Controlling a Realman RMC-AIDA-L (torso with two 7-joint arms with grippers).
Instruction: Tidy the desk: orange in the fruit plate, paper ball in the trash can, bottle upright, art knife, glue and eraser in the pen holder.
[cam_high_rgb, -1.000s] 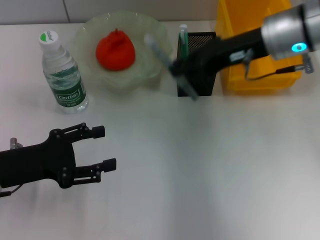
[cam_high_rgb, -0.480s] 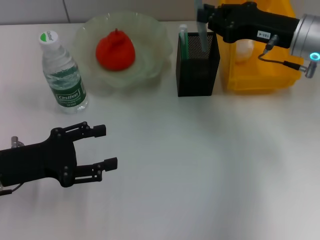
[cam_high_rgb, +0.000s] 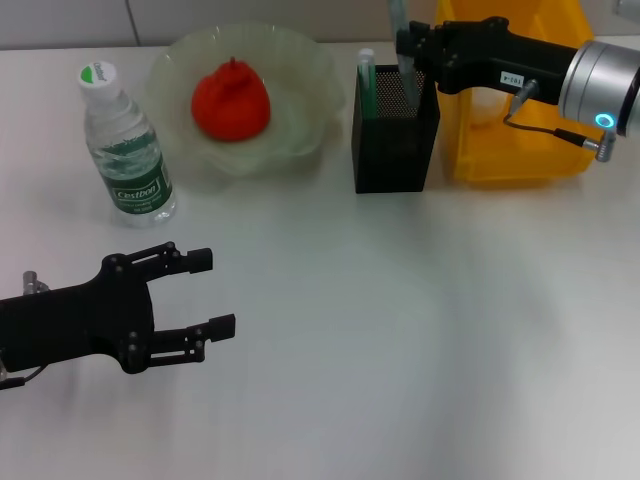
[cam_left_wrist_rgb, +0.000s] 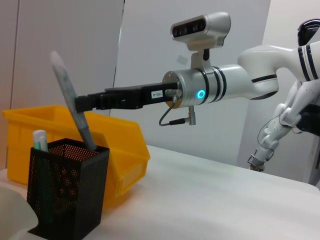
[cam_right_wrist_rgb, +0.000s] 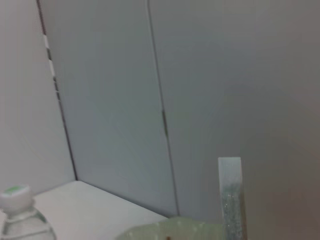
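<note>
The bottle (cam_high_rgb: 122, 147) is set upright at far left; right of it, the orange (cam_high_rgb: 231, 100) is held in the fruit plate (cam_high_rgb: 310, 70); then the pen holder (cam_high_rgb: 394, 142), with the trash can (cam_high_rgb: 510, 140) rightmost.

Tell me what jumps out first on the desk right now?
The right gripper holds a grey art knife slanted into the black pen holder, beside the yellow trash can. The orange sits in the fruit plate, by the upright bottle.

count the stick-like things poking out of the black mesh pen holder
2: a green-and-white stick at the black mesh pen holder's left corner, and a grey stick held by the right gripper; shorter items inside may be hidden.
</note>
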